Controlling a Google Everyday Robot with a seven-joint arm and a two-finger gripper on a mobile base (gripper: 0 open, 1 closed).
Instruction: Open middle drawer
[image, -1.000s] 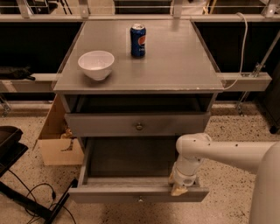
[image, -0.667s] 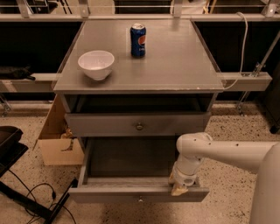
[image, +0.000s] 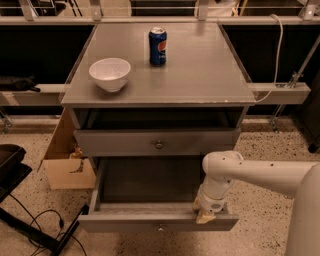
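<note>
Middle drawer (image: 130, 223) stands pulled far out beneath the slightly open upper drawer (image: 125, 142), with the gripper (image: 206, 215) at its front rim's right end, spread or clamped I cannot tell.

White bowl (image: 110, 73) near worktop's left edge; blue Pepsi can (image: 158, 46) upright toward back edge; cardboard box (image: 67, 167) on floor, left.

The one camera looks steeply down from above and in front of the cabinet (image: 200, 70), fairly near, facing its front, so the top fills the upper frame and the gripper (image: 206, 216) sits low, right of centre.
</note>
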